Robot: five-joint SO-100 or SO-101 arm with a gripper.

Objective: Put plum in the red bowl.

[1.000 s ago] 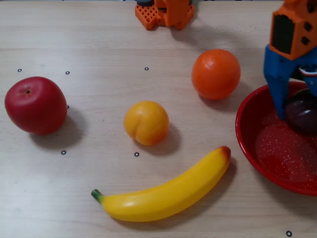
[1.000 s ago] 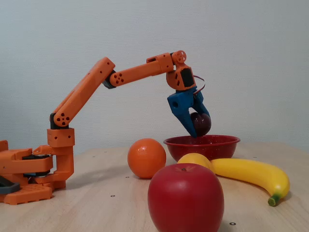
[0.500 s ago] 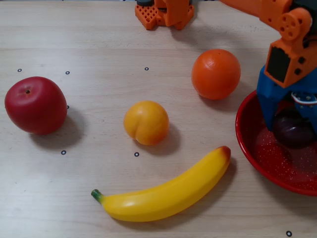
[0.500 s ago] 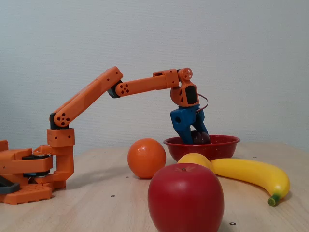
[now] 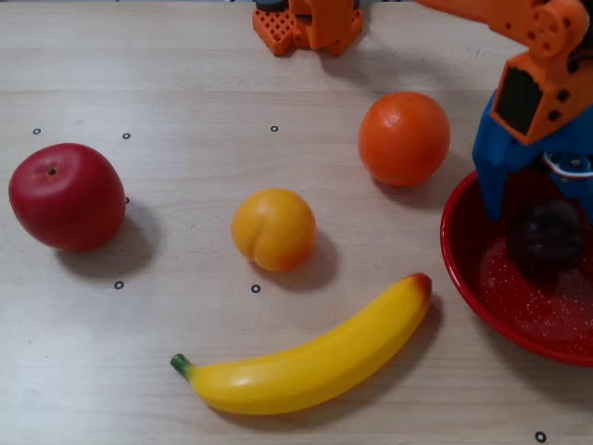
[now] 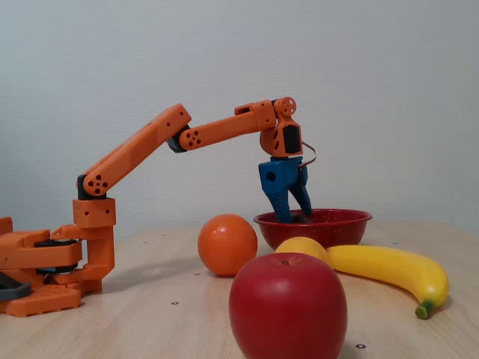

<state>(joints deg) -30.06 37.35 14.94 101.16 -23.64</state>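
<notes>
The plum (image 5: 548,239) is lying inside the bowl (image 5: 468,269), toward its upper part in the overhead view, and it is looking a little blurred there. The tool (image 5: 537,199) is hanging just over the bowl with its two blue fingers (image 5: 494,176) spread apart, one on each side of the plum, and it is not gripping the fruit; in the fixed view the tool (image 6: 296,217) is standing with its tips at the rim of the bowl (image 6: 344,218), and the plum is hiding behind the rim there. The orange arm (image 6: 150,146) is reaching from its base (image 6: 37,273) at the left of the fixed view across to the bowl. On the tabletop (image 5: 185,83), the orange (image 5: 404,138) is sitting just beside the bowl, at its upper left in the overhead view. The peach (image 5: 273,229) is resting near the middle, and the banana (image 5: 315,357) is lying below it, with its reddish tip pointing toward the bowl. The apple (image 5: 67,197) is standing well apart, at the left side of the overhead view, and in the fixed view the apple (image 6: 288,307) is filling the foreground.
</notes>
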